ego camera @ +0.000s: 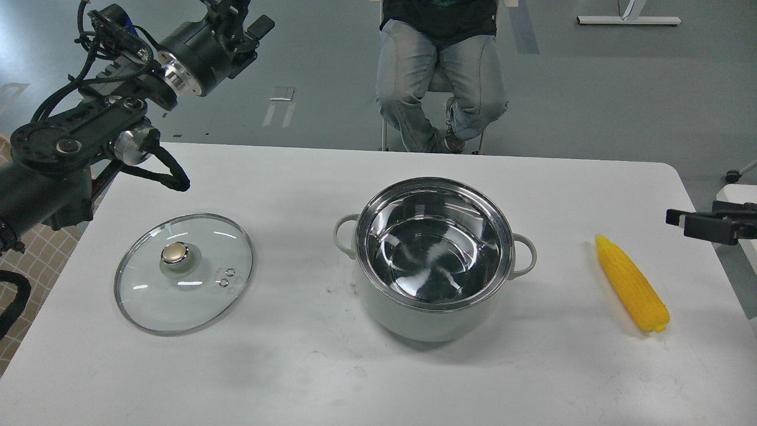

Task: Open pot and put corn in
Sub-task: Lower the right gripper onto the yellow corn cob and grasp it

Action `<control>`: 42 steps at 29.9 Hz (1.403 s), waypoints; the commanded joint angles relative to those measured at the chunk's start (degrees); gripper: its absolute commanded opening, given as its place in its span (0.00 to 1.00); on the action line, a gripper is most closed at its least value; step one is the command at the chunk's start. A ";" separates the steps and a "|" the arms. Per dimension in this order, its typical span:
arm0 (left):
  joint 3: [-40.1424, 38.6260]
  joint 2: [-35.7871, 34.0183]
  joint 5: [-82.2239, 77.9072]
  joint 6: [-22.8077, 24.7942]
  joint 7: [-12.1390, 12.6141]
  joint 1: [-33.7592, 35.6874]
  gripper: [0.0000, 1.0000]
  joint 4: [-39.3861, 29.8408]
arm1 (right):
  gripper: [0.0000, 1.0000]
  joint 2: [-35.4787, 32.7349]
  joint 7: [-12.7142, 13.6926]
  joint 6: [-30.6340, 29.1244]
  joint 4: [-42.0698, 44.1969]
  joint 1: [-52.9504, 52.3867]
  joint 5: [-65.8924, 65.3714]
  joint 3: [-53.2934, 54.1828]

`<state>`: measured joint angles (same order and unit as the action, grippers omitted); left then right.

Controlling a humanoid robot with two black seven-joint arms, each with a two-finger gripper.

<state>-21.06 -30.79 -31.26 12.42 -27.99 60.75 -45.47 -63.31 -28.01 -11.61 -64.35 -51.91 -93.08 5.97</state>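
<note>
The pale grey-green pot (434, 307) stands uncovered at the table's middle, and its shiny steel inside is empty. The yellow corn (631, 283) lies on the table to the pot's right, tapered end pointing away from me. The glass lid (184, 273) with a brass-coloured knob lies flat to the pot's left. My left gripper (239, 18) is raised high at the top left, behind the table and partly cut off by the frame's edge. My right gripper (680, 220) pokes in at the right edge, just above and right of the corn. It shows only as a dark shape.
A seated person (440, 77) in jeans is behind the table's far edge, opposite the pot. My left arm's joints and cables (89, 142) hang over the table's far-left corner. A white table corner (736, 195) shows at the right edge.
</note>
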 commanded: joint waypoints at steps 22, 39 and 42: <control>-0.12 0.82 -0.12 -0.20 -0.01 -0.11 0.94 -1.72 | 0.98 18.13 0.01 0.63 14.95 4.98 -2.54 -5.70; -0.03 0.73 -0.12 -0.20 -0.01 -0.54 0.94 -1.72 | 0.00 19.37 0.01 1.59 15.84 4.19 -2.72 -7.55; -0.03 0.82 -0.12 -0.20 -0.01 -0.55 0.94 -1.72 | 0.00 18.76 0.01 1.95 15.31 3.75 -2.72 -7.46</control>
<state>-21.11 -30.00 -31.37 12.21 -28.00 60.26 -47.20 -44.01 -28.00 -9.96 -48.59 -47.80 -95.78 -1.60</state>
